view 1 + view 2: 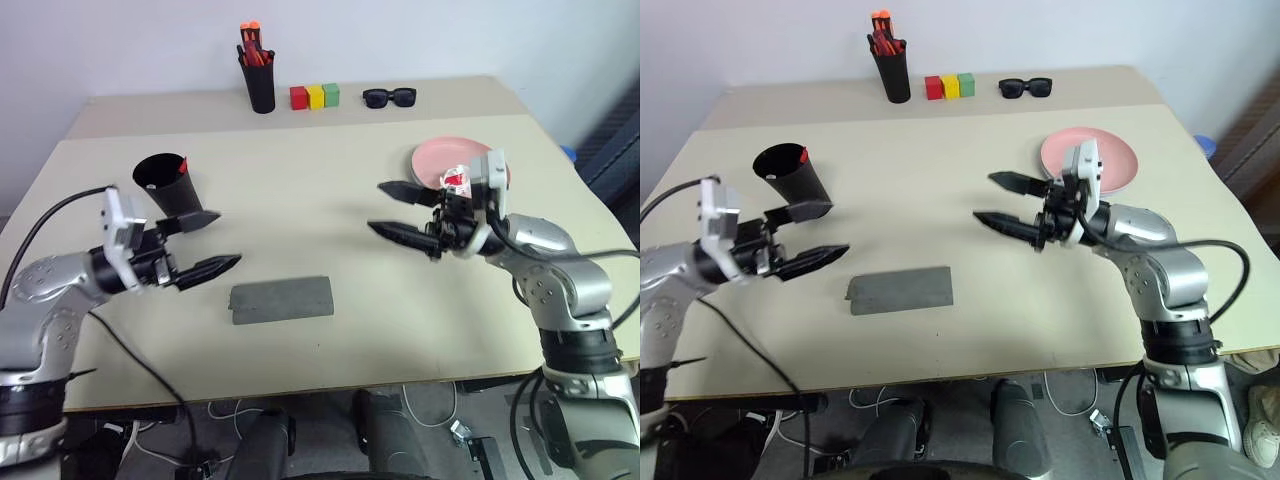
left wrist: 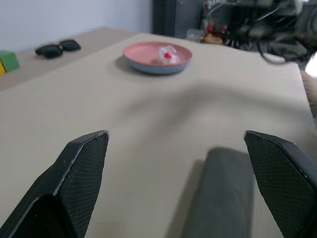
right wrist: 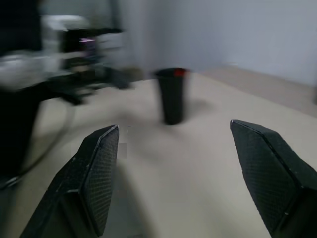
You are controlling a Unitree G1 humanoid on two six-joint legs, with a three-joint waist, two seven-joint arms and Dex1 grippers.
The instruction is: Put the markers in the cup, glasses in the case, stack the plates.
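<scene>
Big beige surface (image 1: 330, 240), two tabletops butted together with a seam running across near the far side, plain white wall (image 1: 400, 40) behind it. Cables and dark floor clutter show under the near edge.

My right jaws (image 1: 1002, 204) hover over the surface right of centre, pointing toward my left, fingers spread apart, nothing between them. My left jaws (image 1: 205, 245) hover over the near left part, pointing toward my right, also wide apart and empty.

Salmon pink plate (image 1: 1110, 160) sits on the right side of the surface, just behind my right wrist; the left wrist view shows it stacked on the light blue plate (image 2: 153, 68), blue rim showing underneath. A small white-and-red thing (image 2: 166, 54) lies on the pink plate, too blurred to tell what.

Grey case (image 1: 282, 299) lies flat, lid shut, near centre front, just right of my left jaws, between both arms.

Black cup (image 1: 165, 185) stands upright on the left, just behind my left jaws, a red marker tip (image 1: 184, 160) at its rim.

Far edge by the wall: black pen holder (image 1: 261, 80) with red-orange pens, red, yellow, green blocks (image 1: 314, 96) in a row beside it, then black sunglasses (image 1: 389, 97).
</scene>
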